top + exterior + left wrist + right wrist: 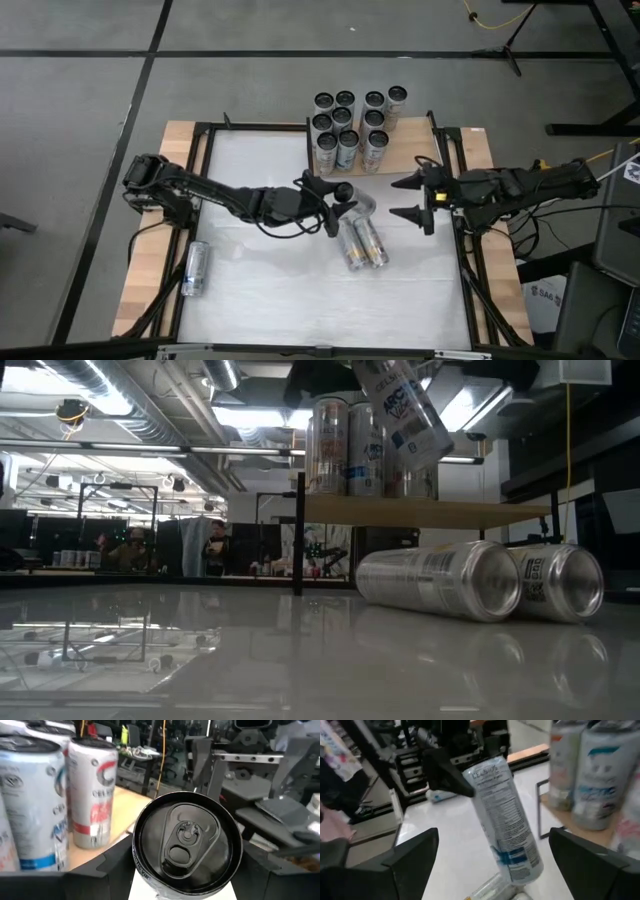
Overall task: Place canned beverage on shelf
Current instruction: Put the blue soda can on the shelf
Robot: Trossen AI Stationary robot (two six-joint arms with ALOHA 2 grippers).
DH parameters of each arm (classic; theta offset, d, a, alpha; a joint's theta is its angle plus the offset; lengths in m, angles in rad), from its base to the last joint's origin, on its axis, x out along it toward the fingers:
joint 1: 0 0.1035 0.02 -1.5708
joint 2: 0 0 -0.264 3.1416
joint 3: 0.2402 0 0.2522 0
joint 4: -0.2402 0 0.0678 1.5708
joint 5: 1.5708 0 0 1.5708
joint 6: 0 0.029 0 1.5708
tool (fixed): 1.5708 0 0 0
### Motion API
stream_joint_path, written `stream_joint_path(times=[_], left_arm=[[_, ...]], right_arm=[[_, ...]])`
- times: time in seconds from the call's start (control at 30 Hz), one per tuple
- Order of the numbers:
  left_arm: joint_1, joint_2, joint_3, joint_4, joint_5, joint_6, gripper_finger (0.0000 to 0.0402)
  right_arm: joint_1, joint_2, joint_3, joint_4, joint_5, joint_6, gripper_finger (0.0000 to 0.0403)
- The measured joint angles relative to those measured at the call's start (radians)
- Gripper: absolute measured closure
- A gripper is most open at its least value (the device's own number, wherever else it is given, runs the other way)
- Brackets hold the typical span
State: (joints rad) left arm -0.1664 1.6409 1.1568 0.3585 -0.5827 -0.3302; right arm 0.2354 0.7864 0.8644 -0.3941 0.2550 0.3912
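The left gripper (338, 205) was near the middle of the white table (280, 290), its fingers (107, 865) closed tight around a tall can (352, 197) that it held clear of the tabletop. In the low view this can (405, 410) hung tilted in the air, level with the row of cans on the shelf, its lower end pointing away from them. The left wrist view looked straight onto the can's black top (187, 842) with its pull tab, a dark finger on either side of it. The shelf (400, 155), a pale wooden board on black posts, stood at the far edge of the table and already carried a cluster of upright cans (350, 125); seen from table height, the board (430, 512) sat raised above the tabletop on a black post (298, 535). Two more cans (363, 243) lay on their sides, touching each other, on the table just below the held can and in front of the shelf. Another can (195, 268) lay alone on its side near the table's left edge. The right gripper (418, 197) hovered over the right side of the table, near the held can, its fingers (412, 855) spread wide with nothing between them.
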Motion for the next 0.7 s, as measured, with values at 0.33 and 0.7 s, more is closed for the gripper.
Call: stream_joint_path(times=[0.33,0.7], left_arm=[[0.037,0.009,0.034,-0.002,0.025,0.0,0.0159],[0.038,0.01,0.034,-0.015,0.01,-0.008,0.0159]], right_arm=[[0.0,0.058,0.046,-0.048,0.164,-0.082,0.0033],[0.0,0.237,0.046,0.075,0.224,-0.142,0.0033]])
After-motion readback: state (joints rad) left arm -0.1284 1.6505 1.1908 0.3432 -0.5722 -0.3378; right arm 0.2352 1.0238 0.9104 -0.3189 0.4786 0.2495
